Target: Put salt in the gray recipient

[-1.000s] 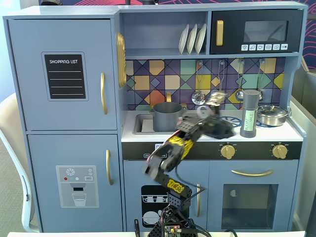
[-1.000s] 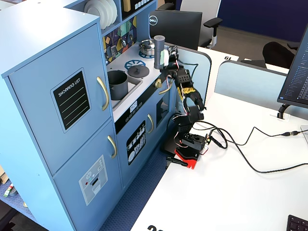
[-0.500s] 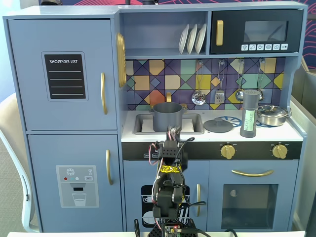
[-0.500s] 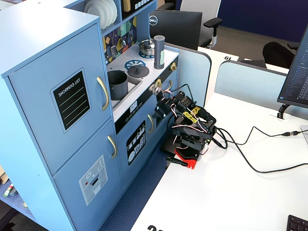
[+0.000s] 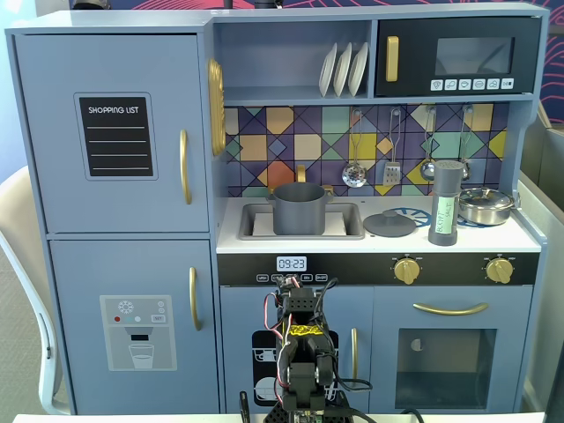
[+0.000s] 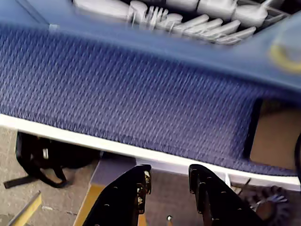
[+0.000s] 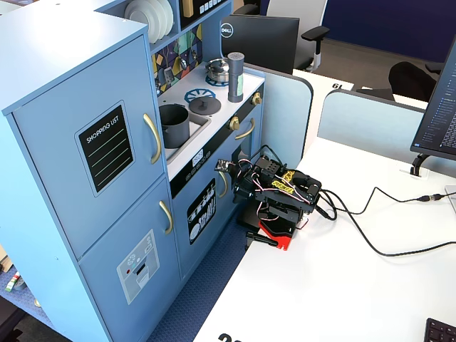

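The salt (image 5: 445, 205) stands upright on the right of the toy kitchen counter, beside the stove rings; it is also in a fixed view from the side as the salt (image 7: 236, 77). The gray recipient (image 5: 300, 209) sits in the sink, seen from the side as the pot (image 7: 174, 125). My arm (image 5: 300, 345) is folded low in front of the lower doors, far below both. In the wrist view my gripper (image 6: 169, 175) is open and empty, over floor and a white table edge. From the side the gripper (image 7: 226, 169) points at the cabinet front.
A flat gray lid (image 5: 389, 225) lies between pot and salt. A shiny silver pan (image 5: 486, 205) sits at the counter's far right. Ladles hang on the tiled back wall. Cables (image 7: 370, 214) trail from the arm's base across the white table.
The arm has pulled back from the counter and folded down in front of the lower doors. The salt, pot and lid stand where they stood before.
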